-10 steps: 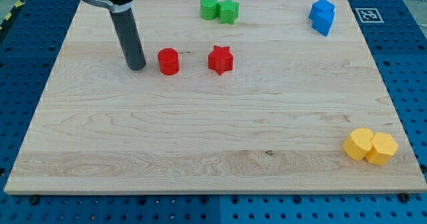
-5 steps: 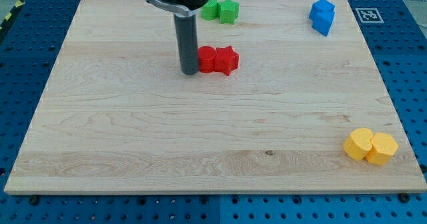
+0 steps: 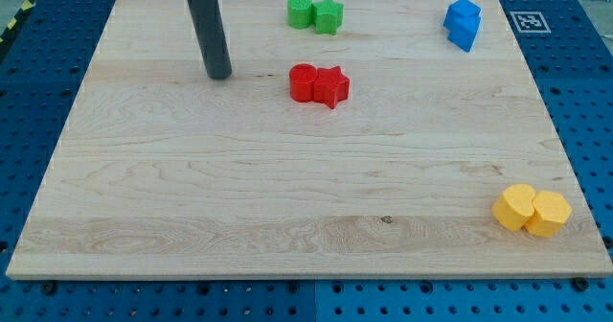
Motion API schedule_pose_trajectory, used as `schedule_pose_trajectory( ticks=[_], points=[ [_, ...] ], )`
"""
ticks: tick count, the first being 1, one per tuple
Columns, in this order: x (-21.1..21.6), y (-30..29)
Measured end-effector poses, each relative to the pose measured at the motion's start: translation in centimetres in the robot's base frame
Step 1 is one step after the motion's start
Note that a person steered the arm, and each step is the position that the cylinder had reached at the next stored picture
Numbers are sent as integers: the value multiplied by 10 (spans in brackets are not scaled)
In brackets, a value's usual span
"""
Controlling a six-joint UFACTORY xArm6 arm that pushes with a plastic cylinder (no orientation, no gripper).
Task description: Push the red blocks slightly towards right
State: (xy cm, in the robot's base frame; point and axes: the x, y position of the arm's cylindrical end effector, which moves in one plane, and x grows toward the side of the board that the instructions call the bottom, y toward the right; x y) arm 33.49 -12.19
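Note:
A red cylinder block point(image 3: 304, 82) and a red star block point(image 3: 332, 86) sit touching each other, above the middle of the wooden board point(image 3: 287, 197). My tip point(image 3: 219, 75) rests on the board to the left of the red cylinder, clearly apart from it and slightly higher in the view. The dark rod rises from the tip to the view's top edge.
Two green blocks point(image 3: 315, 13) sit together at the board's top middle. Two blue blocks point(image 3: 462, 23) stand at the top right. Two yellow blocks point(image 3: 532, 210) lie at the bottom right. A marker tag point(image 3: 528, 21) lies off the board's top right corner.
My tip pushed the red cylinder right until it met the red star, and both slid a little right. The tip has since drawn back to the left and slightly up.

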Motion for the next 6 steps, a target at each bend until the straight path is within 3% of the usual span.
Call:
schedule_pose_trajectory(
  ticks=[1,3,6],
  points=[
    [-15,12],
    [33,25],
    [40,81]
  ],
)
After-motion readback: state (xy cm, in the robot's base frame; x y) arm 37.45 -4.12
